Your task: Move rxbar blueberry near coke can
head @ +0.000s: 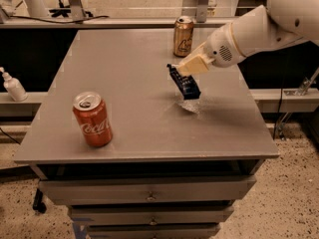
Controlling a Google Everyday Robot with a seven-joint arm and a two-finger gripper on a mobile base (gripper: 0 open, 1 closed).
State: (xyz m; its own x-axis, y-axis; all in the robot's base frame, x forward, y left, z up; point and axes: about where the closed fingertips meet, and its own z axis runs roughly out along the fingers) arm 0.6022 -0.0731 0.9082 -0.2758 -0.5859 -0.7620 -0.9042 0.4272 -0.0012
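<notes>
The rxbar blueberry (185, 84) is a dark navy wrapper, tilted on end and lifted off the grey table (134, 78) at centre right. My gripper (182, 70) is shut on its upper end, reaching in from the right on the white arm. The coke can (92, 119), red with white script, stands upright near the table's front left, well apart from the bar.
A gold-brown can (183, 36) stands at the table's back edge, just behind my gripper. A white pump bottle (13, 85) stands on a ledge to the left. Drawers (149, 195) sit under the table top.
</notes>
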